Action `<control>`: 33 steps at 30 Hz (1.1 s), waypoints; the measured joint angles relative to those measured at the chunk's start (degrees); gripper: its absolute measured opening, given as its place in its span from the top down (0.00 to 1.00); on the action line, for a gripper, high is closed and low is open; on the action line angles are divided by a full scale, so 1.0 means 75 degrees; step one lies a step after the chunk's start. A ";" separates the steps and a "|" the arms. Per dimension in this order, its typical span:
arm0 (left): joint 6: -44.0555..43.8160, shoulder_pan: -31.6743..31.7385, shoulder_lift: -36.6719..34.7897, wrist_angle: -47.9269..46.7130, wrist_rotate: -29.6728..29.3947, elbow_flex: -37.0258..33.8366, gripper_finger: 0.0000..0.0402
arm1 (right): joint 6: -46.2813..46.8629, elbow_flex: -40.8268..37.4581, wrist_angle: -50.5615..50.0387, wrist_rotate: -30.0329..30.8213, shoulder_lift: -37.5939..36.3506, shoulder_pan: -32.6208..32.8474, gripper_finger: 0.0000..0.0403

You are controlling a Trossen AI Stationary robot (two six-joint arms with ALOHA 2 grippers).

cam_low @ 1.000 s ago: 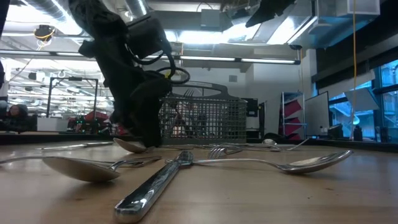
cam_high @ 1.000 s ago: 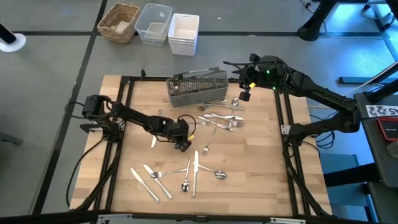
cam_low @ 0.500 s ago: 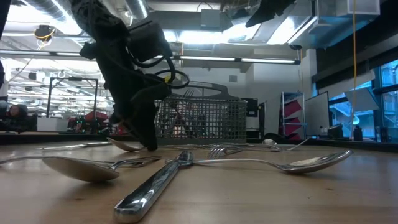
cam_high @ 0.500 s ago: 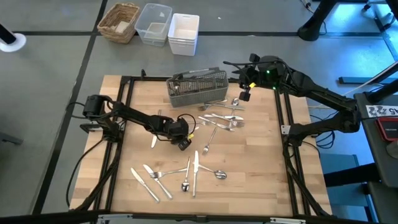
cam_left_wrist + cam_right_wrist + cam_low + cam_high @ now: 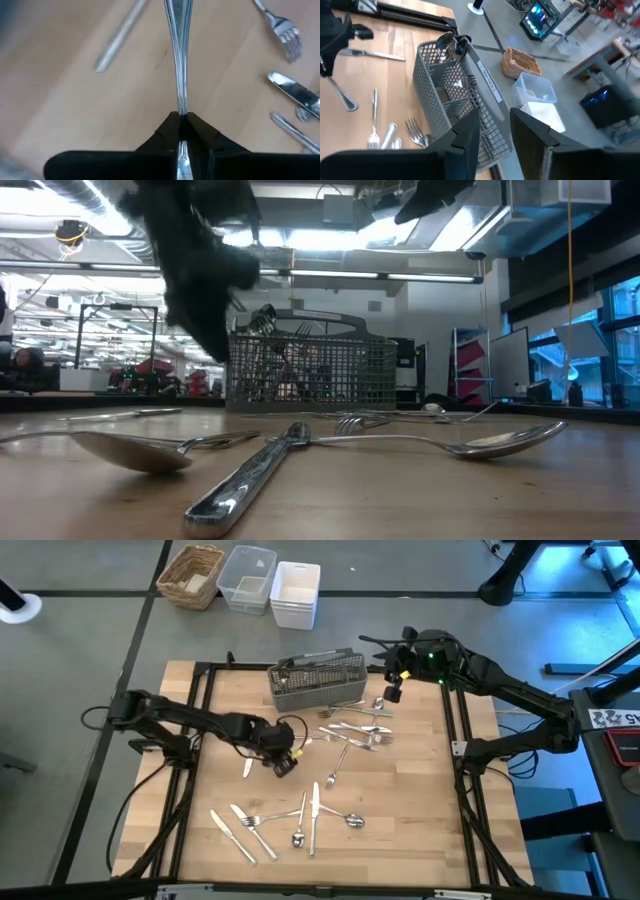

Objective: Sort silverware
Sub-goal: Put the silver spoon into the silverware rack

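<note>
Now left gripper (image 5: 284, 762) fingers (image 5: 200, 136) closed on spoon (image 5: 177, 60), lifted off table (image 5: 420, 810)

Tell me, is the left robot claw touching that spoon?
Touching. The left wrist view shows the left gripper shut on the spoon, its thin handle pinched between the two dark fingers.

Pale butcher-block wooden worktop (image 5: 400, 810) with a black metal frame (image 5: 190, 730), standing on a grey floor (image 5: 80, 650) crossed by dark seams. Beyond its far edge sit a woven wicker basket (image 5: 191, 575), a clear plastic tub (image 5: 247, 578) and a white rectangular bin (image 5: 295, 593). Long fluorescent ceiling strips (image 5: 400, 277), exposed ducting (image 5: 70, 195) and blue-lit windows (image 5: 610, 330) fill the room behind.
</note>
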 joint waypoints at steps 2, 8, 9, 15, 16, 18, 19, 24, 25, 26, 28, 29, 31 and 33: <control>0.0290 0.0121 -0.0313 -0.1042 -0.0291 0.0460 0.97 | 0.0397 0.0000 0.0002 0.0003 -0.0001 -0.0004 0.72; 0.1405 0.0712 -0.0884 -0.3685 -0.1591 0.2251 0.98 | 0.0601 0.0000 0.0000 -0.0080 -0.0038 -0.0068 0.72; 0.1648 0.0835 -0.0895 -0.4035 -0.1845 0.2583 0.98 | 0.0596 0.0000 -0.0002 -0.0078 -0.0038 -0.0068 0.72; 0.3366 0.1650 -0.0869 -0.5271 -0.3282 0.4187 0.97 | 0.0580 0.0000 -0.0116 -0.0077 -0.0041 -0.0062 0.72; 0.3693 0.1798 -0.0865 -0.5295 -0.3445 0.4328 0.98 | 0.0577 0.0000 -0.0185 -0.0077 -0.0041 -0.0062 0.72; 0.4404 0.2083 -0.0857 -0.5223 -0.3722 0.4539 0.98 | 0.0577 0.0000 -0.0296 -0.0077 -0.0041 -0.0065 0.72; 0.4811 0.2209 -0.0857 -0.5191 -0.3884 0.4591 0.98 | 0.0575 0.0000 -0.0357 -0.0077 -0.0041 -0.0065 0.72; 0.7724 0.2616 -0.0797 -0.4859 -0.4636 0.4540 0.96 | 0.0523 -0.0003 -0.0675 -0.0077 -0.0040 -0.0064 0.72; 0.8362 0.2656 -0.0765 -0.4819 -0.4702 0.4538 0.96 | 0.0518 -0.0003 -0.0702 -0.0077 -0.0041 -0.0063 0.72; 0.8982 0.2691 -0.0710 -0.4781 -0.4730 0.4538 0.96 | 0.0516 -0.0003 -0.0741 -0.0077 -0.0041 -0.0062 0.72; 0.9926 0.2726 -0.0579 -0.4802 -0.4735 0.4537 0.97 | 0.0516 -0.0003 -0.0803 -0.0077 -0.0041 -0.0065 0.72; 1.0201 0.2725 -0.0508 -0.4793 -0.4737 0.4537 0.97 | 0.0514 -0.0003 -0.0820 -0.0077 -0.0041 -0.0065 0.72; 1.0590 0.2691 -0.0355 -0.4796 -0.4737 0.4537 0.97 | 0.0513 -0.0003 -0.0829 -0.0077 -0.0039 -0.0065 0.72; 1.0951 0.2665 -0.0197 -0.4797 -0.4754 0.4537 0.97 | 0.0510 -0.0003 -0.0828 -0.0077 -0.0038 -0.0062 0.72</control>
